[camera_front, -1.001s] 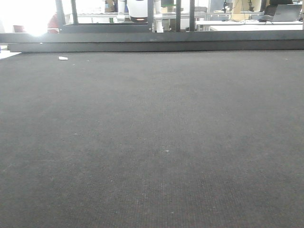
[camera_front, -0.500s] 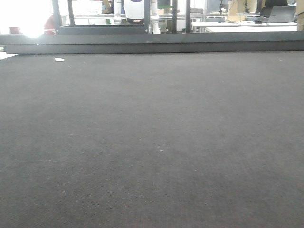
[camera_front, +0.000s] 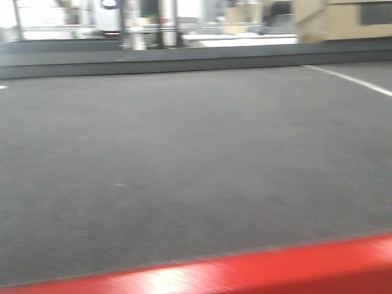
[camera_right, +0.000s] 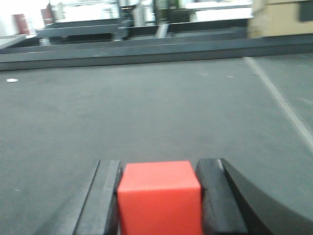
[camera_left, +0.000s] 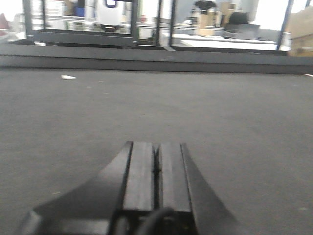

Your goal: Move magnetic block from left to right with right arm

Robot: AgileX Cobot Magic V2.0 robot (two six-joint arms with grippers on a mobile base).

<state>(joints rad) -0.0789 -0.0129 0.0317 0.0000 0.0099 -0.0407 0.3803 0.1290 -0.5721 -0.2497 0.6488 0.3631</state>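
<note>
The magnetic block (camera_right: 159, 196), a plain bright-red cube, sits between the two black fingers of my right gripper (camera_right: 159, 166), which is shut on it well above the dark grey mat. In the front view a blurred red band (camera_front: 257, 272) fills the bottom edge; I cannot tell if it is the same block. My left gripper (camera_left: 156, 147) is shut, its fingers pressed together with nothing between them, well above the mat.
A big tan cardboard box (camera_right: 283, 19) stands at the far right. A white line (camera_right: 279, 98) runs along the mat's right side. A low dark rail (camera_left: 156, 56) bounds the far edge. A small white scrap (camera_left: 68, 77) lies far left.
The front view has swung to the right: the white scrap left the frame, the tan box and white line came in, and a red band appeared along the bottom edge.
</note>
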